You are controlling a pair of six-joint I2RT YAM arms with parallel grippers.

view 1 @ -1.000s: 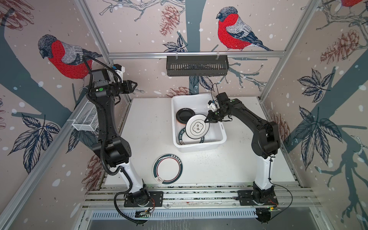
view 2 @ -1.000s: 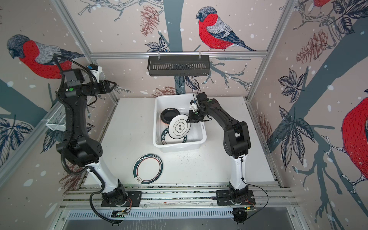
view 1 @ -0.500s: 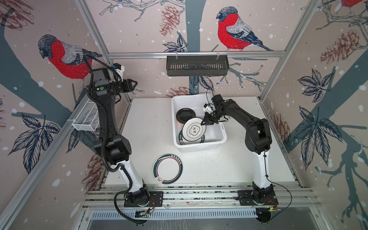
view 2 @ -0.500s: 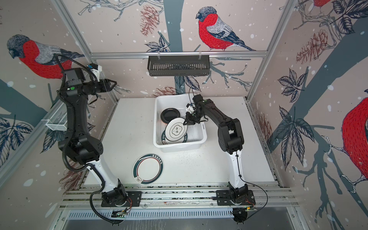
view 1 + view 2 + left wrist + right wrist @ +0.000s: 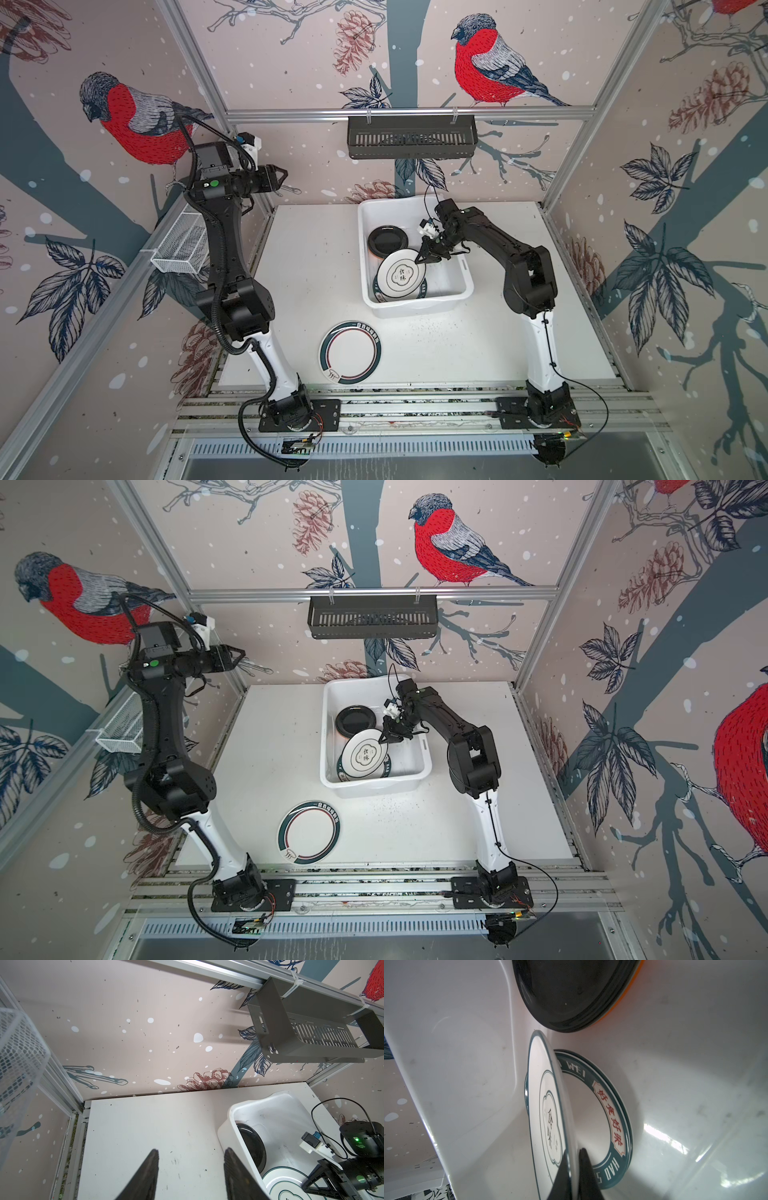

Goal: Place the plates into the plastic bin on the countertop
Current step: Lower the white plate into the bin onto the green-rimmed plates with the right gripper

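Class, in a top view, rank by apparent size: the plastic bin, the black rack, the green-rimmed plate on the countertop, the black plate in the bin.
Largest to smallest:
1. plastic bin
2. black rack (hung higher, nearer the camera, so flattered)
3. green-rimmed plate
4. black plate, clearly smallest

The plastic bin's (image 5: pixel 415 309) left half is being filled by a black plate (image 5: pixel 387 241) and the tilted plate (image 5: pixel 401 274) gripped in the right pincer (image 5: pixel 420 259); its right half is being left free. The desk (image 5: pixel 307 266) left of it is being kept open, apart from a lone plate (image 5: pixel 350 358) near the front.
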